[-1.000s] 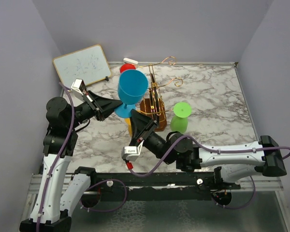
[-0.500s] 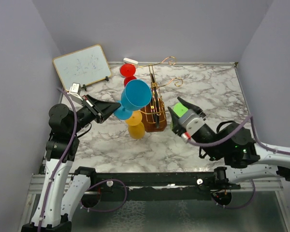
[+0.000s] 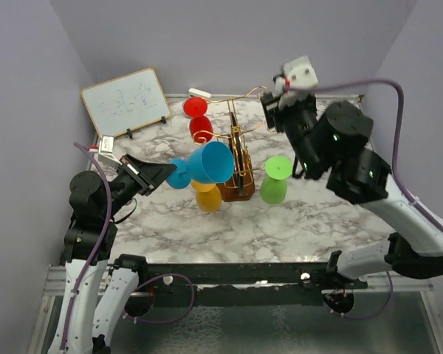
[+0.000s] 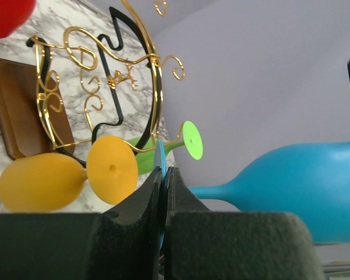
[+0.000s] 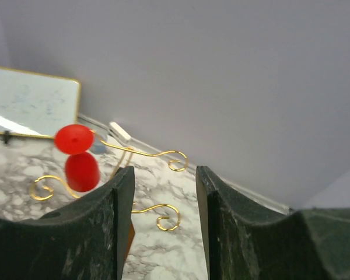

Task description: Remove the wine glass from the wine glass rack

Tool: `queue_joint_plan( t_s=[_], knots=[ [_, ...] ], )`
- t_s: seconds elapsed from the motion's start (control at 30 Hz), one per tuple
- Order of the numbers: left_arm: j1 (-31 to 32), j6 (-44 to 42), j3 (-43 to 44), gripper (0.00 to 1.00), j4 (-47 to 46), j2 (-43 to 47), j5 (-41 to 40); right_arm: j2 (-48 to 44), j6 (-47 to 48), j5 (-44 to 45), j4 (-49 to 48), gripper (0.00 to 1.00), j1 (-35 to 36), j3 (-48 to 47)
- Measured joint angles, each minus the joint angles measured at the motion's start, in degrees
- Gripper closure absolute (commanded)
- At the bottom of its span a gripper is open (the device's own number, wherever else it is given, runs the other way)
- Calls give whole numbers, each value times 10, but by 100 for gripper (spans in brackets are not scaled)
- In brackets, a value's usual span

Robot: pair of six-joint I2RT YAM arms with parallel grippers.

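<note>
My left gripper (image 3: 176, 175) is shut on the thin foot of a blue wine glass (image 3: 213, 162). The glass is tilted on its side in the air, just left of the wine glass rack (image 3: 240, 144), and does not touch it. In the left wrist view the blue foot's edge (image 4: 159, 156) is pinched between the fingers of that gripper (image 4: 165, 172), and the bowl (image 4: 303, 186) reaches right. A red glass (image 3: 199, 125) hangs on the rack's far side. My right gripper (image 3: 272, 110) is open and empty, high above the rack's back right arms (image 5: 163, 216).
A yellow glass (image 3: 208, 198) is at the rack's wooden base (image 3: 240, 193). A green glass (image 3: 275, 181) stands foot-up to its right. A whiteboard (image 3: 125, 99) leans at the back left, with a small white block (image 3: 199, 93) by the back wall.
The right arm swung from low in front of the rack up to the back right, its jaws opening. The left gripper lowered and tipped the blue glass sideways.
</note>
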State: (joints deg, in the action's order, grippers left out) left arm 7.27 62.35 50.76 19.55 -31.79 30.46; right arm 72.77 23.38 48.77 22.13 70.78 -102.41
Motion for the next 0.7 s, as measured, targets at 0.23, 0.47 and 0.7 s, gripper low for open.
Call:
queue_joint_plan(
  t_s=[0.23, 0.47, 0.7],
  knots=[
    [0, -44, 19, 100, 58, 0, -28, 218, -139, -227, 179, 65, -279, -279],
    [0, -78, 40, 100, 81, -16, -40, 224, -296, -659, 282, 54, -420, -238],
    [0, -94, 40, 100, 79, -56, -39, 102, -354, -864, 287, 48, -407, -116]
  ],
)
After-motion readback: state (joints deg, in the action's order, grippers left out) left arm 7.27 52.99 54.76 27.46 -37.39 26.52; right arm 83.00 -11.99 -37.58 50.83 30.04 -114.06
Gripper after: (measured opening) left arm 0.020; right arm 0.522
